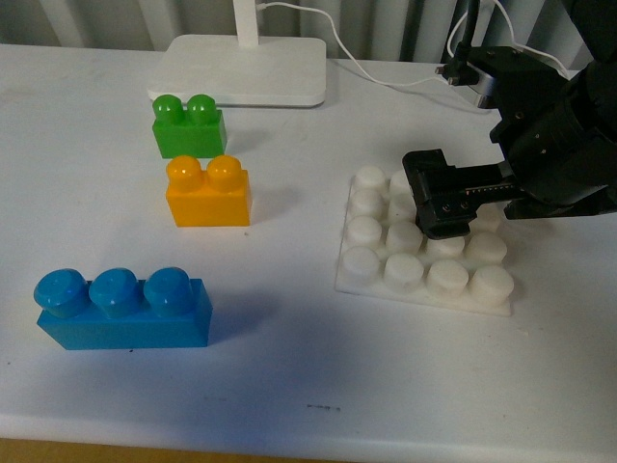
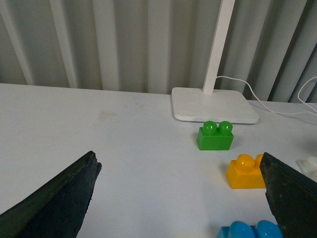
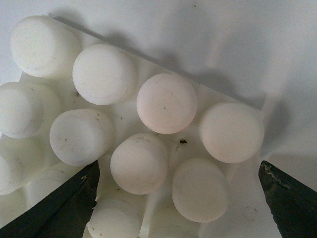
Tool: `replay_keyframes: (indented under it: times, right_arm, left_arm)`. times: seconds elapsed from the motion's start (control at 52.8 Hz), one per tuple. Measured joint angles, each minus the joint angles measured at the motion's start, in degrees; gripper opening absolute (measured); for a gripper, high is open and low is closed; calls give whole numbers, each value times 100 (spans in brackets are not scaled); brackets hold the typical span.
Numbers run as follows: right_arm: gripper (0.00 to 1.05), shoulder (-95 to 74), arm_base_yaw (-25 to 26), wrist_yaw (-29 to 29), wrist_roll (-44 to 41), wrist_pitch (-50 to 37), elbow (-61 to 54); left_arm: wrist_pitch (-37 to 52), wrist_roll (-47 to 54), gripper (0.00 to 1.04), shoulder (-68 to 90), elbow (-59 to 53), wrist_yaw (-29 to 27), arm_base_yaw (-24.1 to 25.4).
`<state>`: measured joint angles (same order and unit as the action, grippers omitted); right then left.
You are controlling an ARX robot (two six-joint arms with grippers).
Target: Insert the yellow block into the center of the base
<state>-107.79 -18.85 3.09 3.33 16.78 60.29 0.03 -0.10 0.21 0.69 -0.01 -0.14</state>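
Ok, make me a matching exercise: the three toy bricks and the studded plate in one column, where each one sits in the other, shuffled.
Things:
1. green two-stud plastic brick
2. yellow-orange two-stud plastic brick
3. long blue three-stud plastic brick
4. flat white studded plastic plate

Places:
A. beneath the right gripper
B. next to the white lamp foot
C. nearest the robot
D. between the other two bricks

Pairs: 1-B, 2-D, 3-C, 4-A

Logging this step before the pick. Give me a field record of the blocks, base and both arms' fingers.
yellow block: upright on table, not held
base: no brick on its visible studs
right fingers: open, above the base
left fingers: open, holding nothing
green block: behind the yellow block, apart
blue block: front left, alone
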Motion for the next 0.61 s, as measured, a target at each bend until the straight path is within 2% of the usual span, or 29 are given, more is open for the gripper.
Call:
replay_keyframes:
  times: [0.227, 0.606]
  right_arm:
    - [95, 59, 72, 4, 0, 90, 7]
    - [95, 787, 507, 136, -293, 413, -4]
  left_arm:
    - [0, 0, 98, 0, 0, 0, 0]
    - [0, 0, 98, 0, 0, 0, 0]
